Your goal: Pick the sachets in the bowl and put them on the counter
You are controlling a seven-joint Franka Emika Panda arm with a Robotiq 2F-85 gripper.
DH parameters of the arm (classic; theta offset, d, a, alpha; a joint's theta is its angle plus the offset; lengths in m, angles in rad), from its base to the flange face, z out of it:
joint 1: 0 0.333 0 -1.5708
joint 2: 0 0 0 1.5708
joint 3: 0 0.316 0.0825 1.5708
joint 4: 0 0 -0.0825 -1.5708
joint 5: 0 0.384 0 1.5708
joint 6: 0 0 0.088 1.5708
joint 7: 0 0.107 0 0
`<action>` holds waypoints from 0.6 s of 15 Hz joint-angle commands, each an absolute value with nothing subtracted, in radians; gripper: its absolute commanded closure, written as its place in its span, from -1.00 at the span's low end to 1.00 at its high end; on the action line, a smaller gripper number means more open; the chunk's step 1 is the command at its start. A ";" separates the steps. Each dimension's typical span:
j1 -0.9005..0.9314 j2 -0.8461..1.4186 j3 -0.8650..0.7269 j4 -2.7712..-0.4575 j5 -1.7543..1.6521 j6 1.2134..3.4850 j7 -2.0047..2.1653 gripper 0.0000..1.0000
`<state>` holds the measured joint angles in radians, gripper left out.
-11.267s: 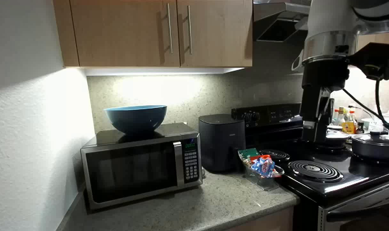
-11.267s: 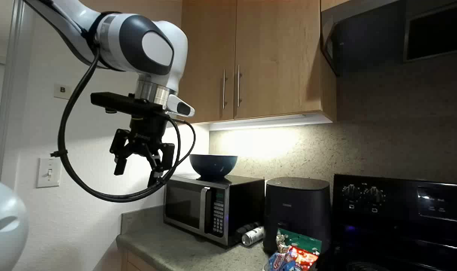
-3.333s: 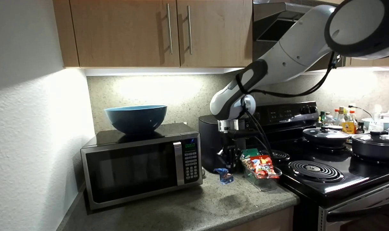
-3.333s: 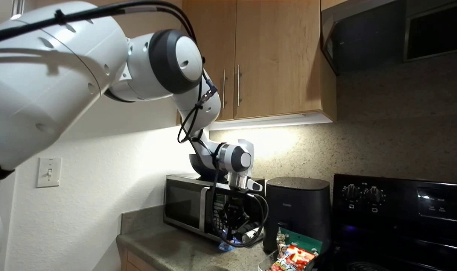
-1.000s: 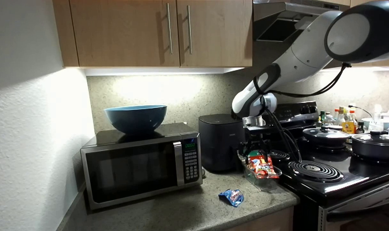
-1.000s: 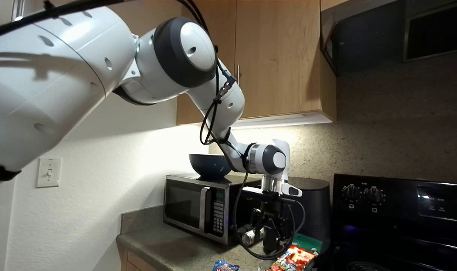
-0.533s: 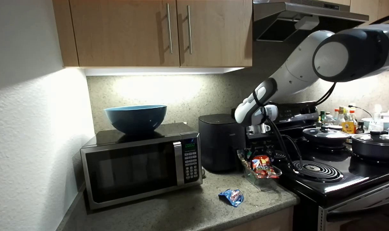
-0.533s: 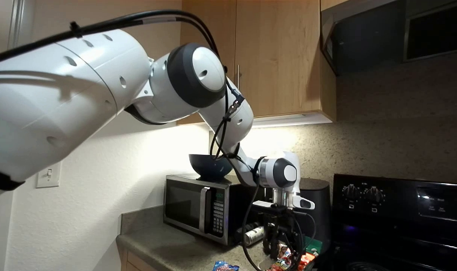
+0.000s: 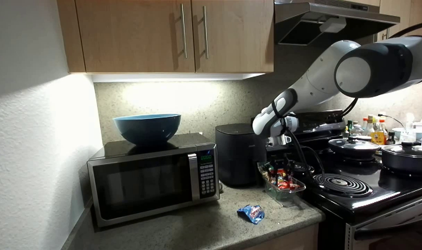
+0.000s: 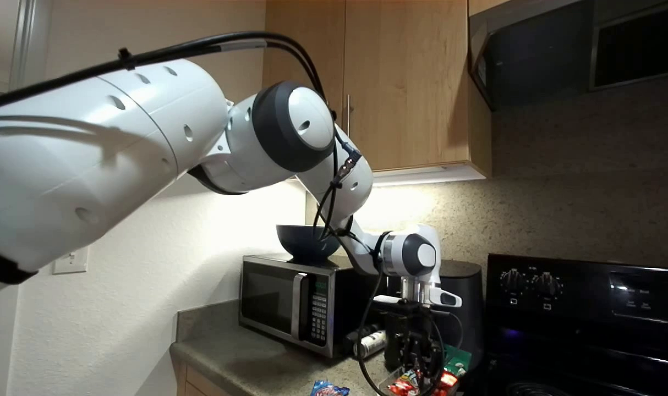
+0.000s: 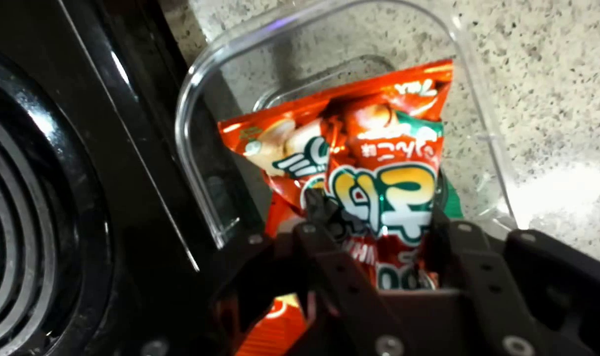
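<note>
In the clear bowl (image 9: 285, 199), a red sachet (image 11: 384, 170) printed with large Japanese characters, seen upside down in the wrist view, is straddled by the tool (image 11: 379, 215), though whether it is gripped or merely spanned cannot be told. Near the bowl but apart from it, a blue sachet (image 9: 252, 213) with print too small to be read is carried by the worktop (image 9: 214, 225). Just beside the bowl, the black stove (image 10: 579, 308) is lettered "FRIG", cut off at the edge of an exterior view.
</note>
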<state>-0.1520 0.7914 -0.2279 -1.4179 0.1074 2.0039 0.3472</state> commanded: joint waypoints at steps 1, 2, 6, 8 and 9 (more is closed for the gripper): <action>-0.139 0.707 -0.214 -1.471 0.095 1.987 0.367 0.66; -0.130 0.666 -0.208 -1.507 0.091 2.001 0.352 0.80; -0.093 0.553 -0.180 -1.576 0.073 2.000 0.311 0.92; -0.071 0.530 -0.161 -1.573 0.051 1.975 0.296 0.91; -0.064 0.532 -0.146 -1.554 0.044 1.947 0.279 0.90</action>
<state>-0.0825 0.5913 -0.1772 -1.5115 0.0798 1.9853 0.3281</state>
